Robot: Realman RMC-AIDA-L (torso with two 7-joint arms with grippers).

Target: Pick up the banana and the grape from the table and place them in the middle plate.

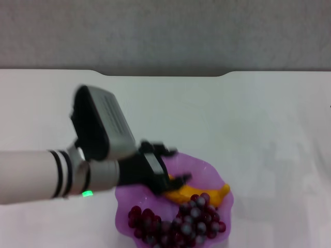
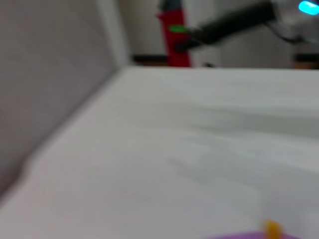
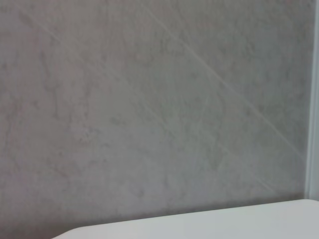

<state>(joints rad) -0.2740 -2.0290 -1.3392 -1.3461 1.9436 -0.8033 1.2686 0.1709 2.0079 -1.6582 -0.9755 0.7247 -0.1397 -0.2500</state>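
The purple scalloped plate point(image 1: 204, 170) sits at the near middle of the white table point(image 1: 232, 113). The yellow-orange banana point(image 1: 209, 195) lies in it, with the bunch of dark red-purple grapes point(image 1: 178, 222) in front of it, also inside the plate. My left gripper point(image 1: 175, 165) hovers over the plate's left part, well above the banana's left end, with its fingers spread and nothing between them. The left wrist view shows only the banana's tip point(image 2: 271, 228) and a strip of the plate's rim point(image 2: 244, 235). My right gripper is out of view.
The table has a notched far edge point(image 1: 160, 75) against a grey wall. The left wrist view shows a red post point(image 2: 174, 35) and a dark arm point(image 2: 229, 22) beyond the table. The right wrist view shows the wall and a table edge point(image 3: 199, 224).
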